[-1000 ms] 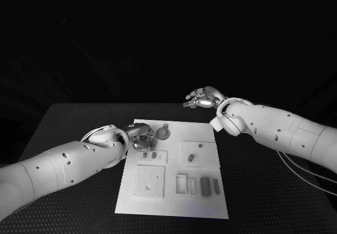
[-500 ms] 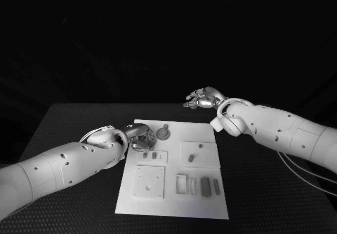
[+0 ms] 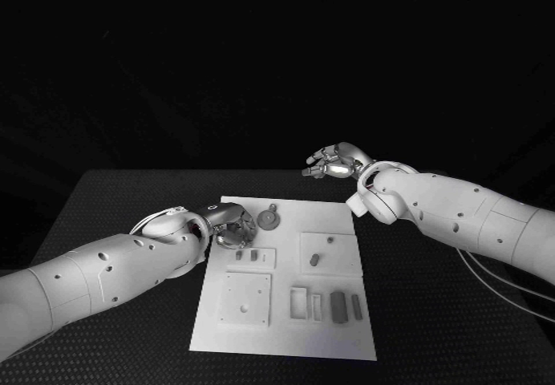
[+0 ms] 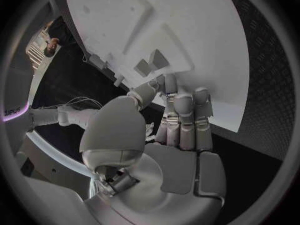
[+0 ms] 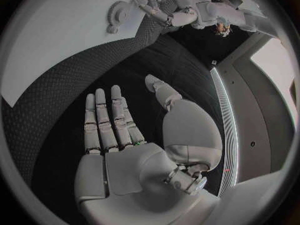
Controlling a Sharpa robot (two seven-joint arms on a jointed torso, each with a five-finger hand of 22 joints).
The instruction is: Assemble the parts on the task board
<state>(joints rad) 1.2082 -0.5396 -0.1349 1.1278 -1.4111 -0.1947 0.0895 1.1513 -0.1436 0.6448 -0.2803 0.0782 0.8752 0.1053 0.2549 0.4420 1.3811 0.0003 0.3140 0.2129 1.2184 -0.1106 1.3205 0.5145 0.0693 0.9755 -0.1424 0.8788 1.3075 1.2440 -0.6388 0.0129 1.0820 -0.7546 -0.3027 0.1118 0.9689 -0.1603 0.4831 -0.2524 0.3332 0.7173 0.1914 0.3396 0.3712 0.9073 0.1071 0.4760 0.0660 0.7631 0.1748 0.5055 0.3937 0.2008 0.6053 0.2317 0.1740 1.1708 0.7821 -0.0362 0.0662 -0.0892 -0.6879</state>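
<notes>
Left hand: sits over the task board's upper left corner, at about 10 o'clock from the board's middle. In the left wrist view its fingers lie pressed side by side, tips down at the board's edge, thumb bent in beside them. Whether anything is pinched under the tips, I cannot tell.
Right hand: hangs off the board, past its far edge at about 1 o'clock, above the black worktop. In the right wrist view its fingers are stretched out flat and slightly apart, thumb out to the side, palm bare, holding nothing and touching nothing.
Task board: white plate lying flat in the middle of the worktop, long side running toward the robot.
Round part: a grey disc with a small tab, on the board near its far edge at about 11 o'clock, just beside the left hand's fingertips; contact cannot be told.
Small plate with two pegs: at 9 o'clock on the board, just below the left hand.
Square plate with oval part: at about 2 o'clock on the board.
Large square plate: at about 7 o'clock.
Slotted frames and dark bars: at about 5 o'clock, standing side by side.
</notes>
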